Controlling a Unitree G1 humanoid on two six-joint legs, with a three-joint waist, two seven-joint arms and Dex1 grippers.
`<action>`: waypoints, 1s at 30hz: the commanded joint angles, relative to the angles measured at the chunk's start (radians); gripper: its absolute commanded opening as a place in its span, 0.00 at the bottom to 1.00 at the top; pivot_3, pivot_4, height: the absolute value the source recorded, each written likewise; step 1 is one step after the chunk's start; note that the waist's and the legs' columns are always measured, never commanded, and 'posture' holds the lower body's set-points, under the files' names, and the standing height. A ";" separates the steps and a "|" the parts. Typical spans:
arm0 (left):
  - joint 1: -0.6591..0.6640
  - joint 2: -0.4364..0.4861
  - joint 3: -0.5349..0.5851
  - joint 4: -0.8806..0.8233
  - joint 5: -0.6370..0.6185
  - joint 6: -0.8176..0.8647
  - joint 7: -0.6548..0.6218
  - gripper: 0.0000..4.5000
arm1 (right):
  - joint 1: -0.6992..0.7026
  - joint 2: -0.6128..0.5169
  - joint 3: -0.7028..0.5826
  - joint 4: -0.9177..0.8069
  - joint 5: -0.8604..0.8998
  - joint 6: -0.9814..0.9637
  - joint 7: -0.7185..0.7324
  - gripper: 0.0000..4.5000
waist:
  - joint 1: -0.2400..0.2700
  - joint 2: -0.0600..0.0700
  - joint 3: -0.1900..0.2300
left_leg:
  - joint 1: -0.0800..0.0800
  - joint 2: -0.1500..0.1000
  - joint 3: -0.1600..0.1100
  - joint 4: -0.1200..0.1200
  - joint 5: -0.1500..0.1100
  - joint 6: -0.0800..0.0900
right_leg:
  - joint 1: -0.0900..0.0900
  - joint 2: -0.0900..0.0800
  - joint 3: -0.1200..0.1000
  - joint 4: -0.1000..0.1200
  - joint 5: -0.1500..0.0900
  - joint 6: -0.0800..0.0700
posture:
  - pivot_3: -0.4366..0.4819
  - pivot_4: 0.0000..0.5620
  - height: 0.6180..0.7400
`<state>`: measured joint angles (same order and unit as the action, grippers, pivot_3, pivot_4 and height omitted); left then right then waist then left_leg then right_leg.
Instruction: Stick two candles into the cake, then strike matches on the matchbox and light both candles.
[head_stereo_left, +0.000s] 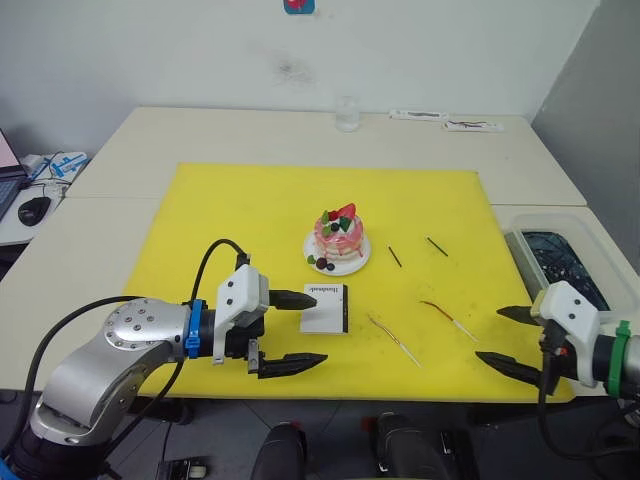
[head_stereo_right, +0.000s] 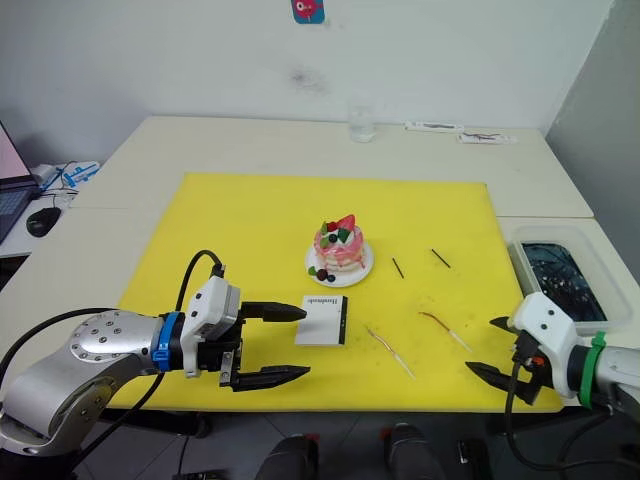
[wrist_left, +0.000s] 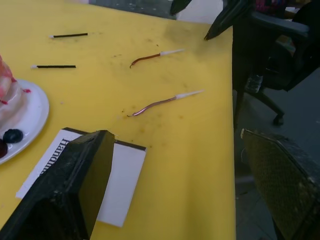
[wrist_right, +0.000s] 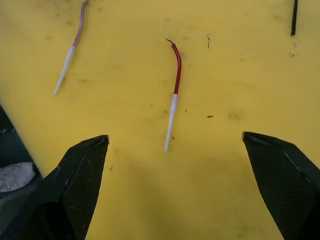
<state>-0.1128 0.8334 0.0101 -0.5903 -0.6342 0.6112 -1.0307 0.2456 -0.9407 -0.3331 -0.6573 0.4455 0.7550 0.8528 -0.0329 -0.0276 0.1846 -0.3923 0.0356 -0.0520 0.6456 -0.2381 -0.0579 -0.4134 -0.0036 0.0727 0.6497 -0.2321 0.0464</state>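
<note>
The pink cake (head_stereo_left: 340, 236) sits on its white plate (head_stereo_left: 355, 264) in the middle of the yellow mat (head_stereo_left: 230, 220). In front of it lies the white matchbox (head_stereo_left: 325, 307). Two curved candles (head_stereo_left: 395, 339) (head_stereo_left: 448, 318) lie right of the box, and two dark matches (head_stereo_left: 395, 256) (head_stereo_left: 437, 246) lie right of the cake. My left gripper (head_stereo_left: 297, 331) is open just left of the matchbox, its upper finger near the box's edge. My right gripper (head_stereo_left: 512, 341) is open at the mat's front right, a short way from the nearer candle (wrist_right: 173, 95).
A glass (head_stereo_left: 347, 114) and two flat white strips are at the table's far edge. A clear bin (head_stereo_left: 560, 255) sits right of the mat. A mouse (head_stereo_left: 34, 209) and laptop lie on a side desk at left. The mat's front edge is close to both grippers.
</note>
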 joint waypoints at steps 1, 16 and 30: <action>-0.027 -0.015 -0.016 -0.018 -0.012 0.001 0.011 1.00 | -0.040 0.008 0.068 0.006 -0.049 -0.007 -0.059 0.99 | 0.000 0.000 0.000 | 0.000 0.000 0.000 0.000 0.000 0.000 | 0.000 0.000 0.000 0.000 0.000 0.000 | 0.48 0.27 1.00; 0.001 -0.006 -0.031 -0.055 -0.042 0.019 -0.012 1.00 | -0.047 0.037 0.170 0.068 -0.101 -0.027 -0.100 0.62 | 0.001 0.000 0.000 | -0.001 0.000 -0.001 0.000 0.000 0.000 | 0.000 0.000 0.000 0.000 0.000 0.000 | 0.48 0.27 1.00; -0.007 -0.003 -0.023 -0.027 -0.045 0.021 -0.032 1.00 | -0.046 0.037 0.137 0.049 -0.060 0.013 -0.090 0.01 | 0.001 0.000 0.000 | -0.001 0.000 -0.001 0.000 0.000 0.000 | 0.001 0.000 0.000 -0.002 0.000 0.000 | 0.48 0.27 1.00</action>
<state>-0.1121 0.8241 -0.0253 -0.6153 -0.6672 0.6388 -1.0610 0.2032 -0.8967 -0.1560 -0.5921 0.3708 0.7522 0.7606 -0.0322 -0.0279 0.1844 -0.3930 0.0354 -0.0533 0.6457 -0.2379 -0.0577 -0.4127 -0.0033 0.0727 0.6481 -0.2321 0.0465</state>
